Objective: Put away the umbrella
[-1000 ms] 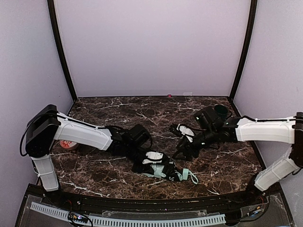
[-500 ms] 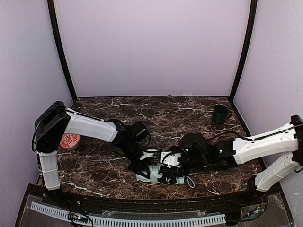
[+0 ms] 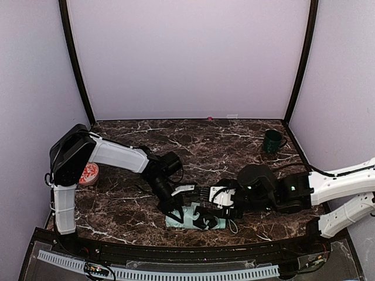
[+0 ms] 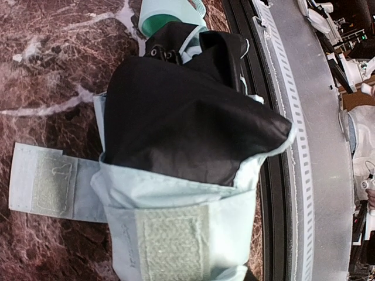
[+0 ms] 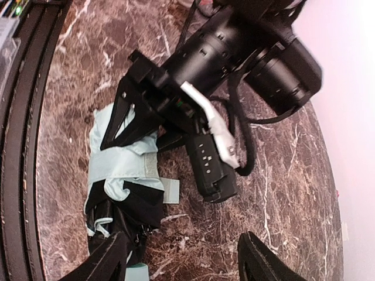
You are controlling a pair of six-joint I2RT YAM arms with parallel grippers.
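Note:
The umbrella (image 3: 190,217) lies folded near the table's front edge, pale mint fabric wrapped round black lining. It fills the left wrist view (image 4: 187,129), with a loose velcro strap (image 4: 47,181) at the left and the mint handle (image 4: 170,14) at the top. My left gripper (image 3: 174,209) sits on the umbrella's mint end and looks shut on it. Its black fingers (image 5: 123,126) show in the right wrist view but are hidden in its own. My right gripper (image 5: 187,260) is partly open well above the umbrella's black end (image 5: 126,205), holding nothing.
A dark green mug (image 3: 271,141) stands at the back right. A red and white round object (image 3: 88,174) lies at the left by the left arm. The table's front rail (image 4: 316,146) runs close beside the umbrella.
My right gripper has moved a little toward the front, above the umbrella. My left gripper has shifted slightly forward with the umbrella.

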